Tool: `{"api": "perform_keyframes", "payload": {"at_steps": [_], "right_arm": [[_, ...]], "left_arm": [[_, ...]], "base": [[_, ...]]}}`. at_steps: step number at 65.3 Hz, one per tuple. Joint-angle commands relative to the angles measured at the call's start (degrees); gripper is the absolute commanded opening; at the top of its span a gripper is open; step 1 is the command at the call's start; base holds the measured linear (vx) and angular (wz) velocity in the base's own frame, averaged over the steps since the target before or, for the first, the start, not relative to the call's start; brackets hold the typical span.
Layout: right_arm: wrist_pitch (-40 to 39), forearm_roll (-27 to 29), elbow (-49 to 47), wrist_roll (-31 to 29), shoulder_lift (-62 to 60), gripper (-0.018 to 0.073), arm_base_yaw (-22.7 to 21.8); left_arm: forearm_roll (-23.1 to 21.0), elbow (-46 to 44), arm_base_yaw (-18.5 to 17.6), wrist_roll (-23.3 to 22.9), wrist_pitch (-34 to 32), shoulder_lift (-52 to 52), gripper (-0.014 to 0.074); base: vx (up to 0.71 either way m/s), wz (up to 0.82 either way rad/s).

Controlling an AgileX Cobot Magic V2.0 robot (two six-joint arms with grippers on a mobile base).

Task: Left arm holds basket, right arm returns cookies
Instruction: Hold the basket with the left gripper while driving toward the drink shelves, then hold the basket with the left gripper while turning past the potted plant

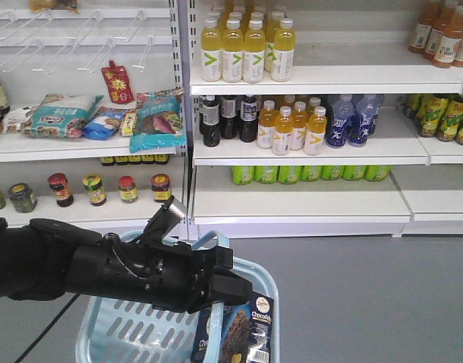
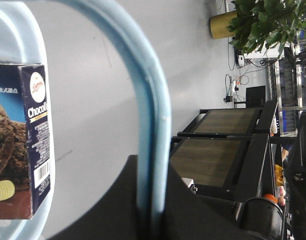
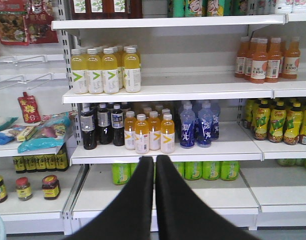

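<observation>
The light blue basket (image 1: 114,333) hangs low in the front view, over the grey floor. My left gripper (image 1: 220,283) is shut on its blue handle (image 1: 206,240). In the left wrist view the handle (image 2: 153,100) runs straight down between the two dark fingers of the left gripper (image 2: 152,167). The cookies (image 1: 243,333), a navy ChocoFello carton, stand in the basket's right end and also show as the cookies (image 2: 23,140) beside the basket rim (image 2: 23,30). My right gripper (image 3: 154,162) is shut with nothing in it, pointing at the shelves. It is out of the front view.
White store shelves (image 1: 292,204) face me. They carry yellow drink bottles (image 1: 247,49), dark bottles (image 1: 228,117), green cans (image 1: 307,174), jars (image 1: 95,189) and snack bags (image 1: 103,113). Behind, a potted plant (image 2: 263,20) and black tables (image 2: 218,150) stand on the floor.
</observation>
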Motion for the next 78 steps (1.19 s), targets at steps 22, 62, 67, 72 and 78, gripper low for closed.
{"api": "perform_keyframes", "payload": {"at_steps": [22, 62, 67, 72, 78], "right_arm": [[-4.4, -0.3, 0.0, 0.0, -0.4, -0.0008, -0.4], [-4.4, -0.3, 0.0, 0.0, -0.4, -0.0008, -0.4], [-4.4, -0.3, 0.0, 0.0, -0.4, -0.0008, -0.4], [-4.4, -0.3, 0.0, 0.0, -0.4, -0.0008, -0.4], [-4.4, -0.3, 0.0, 0.0, -0.4, -0.0008, -0.4]], "left_arm": [[-3.2, -1.6, -0.3, 0.2, 3.7, -2.8, -0.0006], [-3.2, -1.6, -0.3, 0.2, 3.7, -2.8, -0.0006], [-3.2, -1.6, -0.3, 0.2, 3.7, -2.8, -0.0006], [-3.2, -1.6, -0.3, 0.2, 3.7, -2.8, -0.0006], [-3.2, -1.6, -0.3, 0.2, 3.7, -2.8, -0.0006]], "base": [[0.34, -0.35], [0.24, -0.66], [0.19, -0.69], [0.19, -0.69], [0.18, -0.70]]}}
